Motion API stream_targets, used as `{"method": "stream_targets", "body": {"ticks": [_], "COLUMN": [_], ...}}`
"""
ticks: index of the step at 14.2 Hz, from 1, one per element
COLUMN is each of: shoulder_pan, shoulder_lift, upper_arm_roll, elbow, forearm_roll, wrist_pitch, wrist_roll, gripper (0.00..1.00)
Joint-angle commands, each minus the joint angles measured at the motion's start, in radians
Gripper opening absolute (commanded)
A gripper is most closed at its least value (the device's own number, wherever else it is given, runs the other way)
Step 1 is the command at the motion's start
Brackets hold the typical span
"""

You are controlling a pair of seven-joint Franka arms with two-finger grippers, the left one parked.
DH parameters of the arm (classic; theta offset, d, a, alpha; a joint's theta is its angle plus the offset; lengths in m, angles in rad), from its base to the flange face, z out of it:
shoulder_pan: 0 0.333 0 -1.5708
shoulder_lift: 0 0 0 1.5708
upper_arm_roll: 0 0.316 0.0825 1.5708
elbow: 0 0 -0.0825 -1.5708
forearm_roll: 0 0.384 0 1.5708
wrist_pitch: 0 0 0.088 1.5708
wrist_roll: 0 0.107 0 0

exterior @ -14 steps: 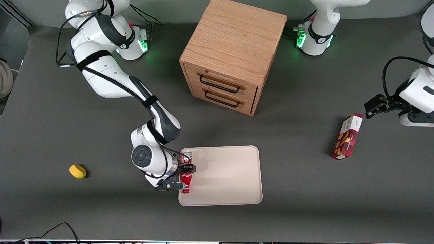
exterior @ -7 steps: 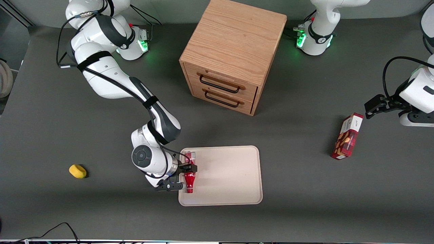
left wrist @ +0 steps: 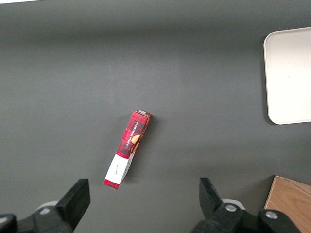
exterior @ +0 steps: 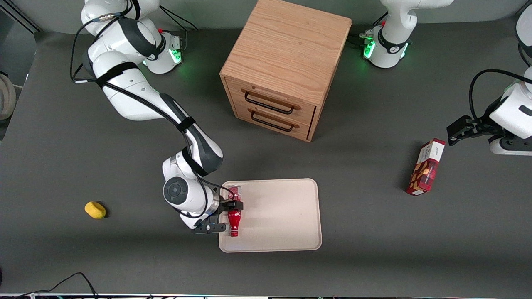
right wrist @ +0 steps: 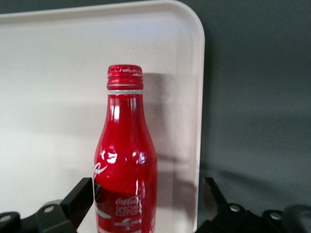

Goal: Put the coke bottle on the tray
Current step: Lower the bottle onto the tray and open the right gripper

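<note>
The coke bottle point(exterior: 235, 220), red with white script, lies on the pale beige tray point(exterior: 282, 216) close to the tray's edge toward the working arm. Its neck points toward the front camera and its silvery base is farther away. My right gripper point(exterior: 234, 205) is over the bottle's middle and open. In the right wrist view the bottle point(right wrist: 126, 155) sits between the black fingers point(right wrist: 80, 199) of the gripper point(right wrist: 146, 194). One finger is at the bottle's side and the other stands clearly apart from it. The tray point(right wrist: 48, 73) shows under the bottle.
A wooden two-drawer cabinet point(exterior: 286, 62) stands farther from the camera than the tray. A red-and-white snack box point(exterior: 427, 167) lies toward the parked arm's end, also in the left wrist view point(left wrist: 129, 148). A yellow object point(exterior: 95, 209) lies toward the working arm's end.
The bottle has shifted a little further in over the tray from its edge. The bottle lies about as straight along that edge as before.
</note>
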Motion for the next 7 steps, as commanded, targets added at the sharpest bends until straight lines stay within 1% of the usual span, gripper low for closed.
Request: {"method": "stream_targets", "body": {"ticks": [1,7], "shoulder_pan": [0.017,0.019], "shoulder_lift": [-0.010,-0.024], "upper_arm_roll": [-0.018,-0.018], "elbow": [0.020,0.018], "forearm_roll": [0.019,0.014], "wrist_pitch": [-0.009,-0.008], "wrist_roll": [-0.016,-0.016], "gripper": [1.00,1.00]}}
